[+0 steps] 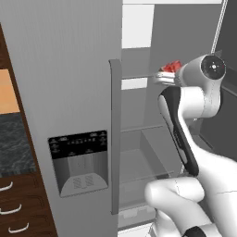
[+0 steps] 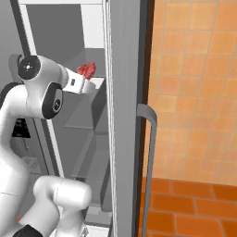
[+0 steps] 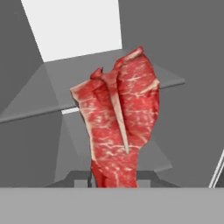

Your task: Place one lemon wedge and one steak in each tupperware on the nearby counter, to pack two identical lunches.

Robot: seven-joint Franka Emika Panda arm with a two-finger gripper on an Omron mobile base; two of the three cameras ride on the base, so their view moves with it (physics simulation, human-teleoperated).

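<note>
A raw red steak point(image 3: 120, 118) with white marbling stands upright between my fingers, and my gripper point(image 3: 114, 179) is shut on its lower end. From the base, the steak point(image 1: 173, 66) shows as a red tip beyond the gripper point(image 1: 167, 74), held up inside the open fridge at upper-shelf height. The right base view has the same steak point(image 2: 87, 69) ahead of the gripper point(image 2: 83, 81). A strip of the black marbled counter point(image 1: 14, 143) lies far left, over brown drawers. The lemon wedge and the tupperware are out of view.
The grey fridge door point(image 1: 69, 69) with its dispenser panel point(image 1: 78, 162) and long handle point(image 1: 115, 134) stands left of the arm. Grey shelves point(image 1: 139, 134) run inside the fridge. On the right are another fridge door point(image 2: 125, 115), its handle point(image 2: 150, 139) and an orange tiled wall point(image 2: 194, 92).
</note>
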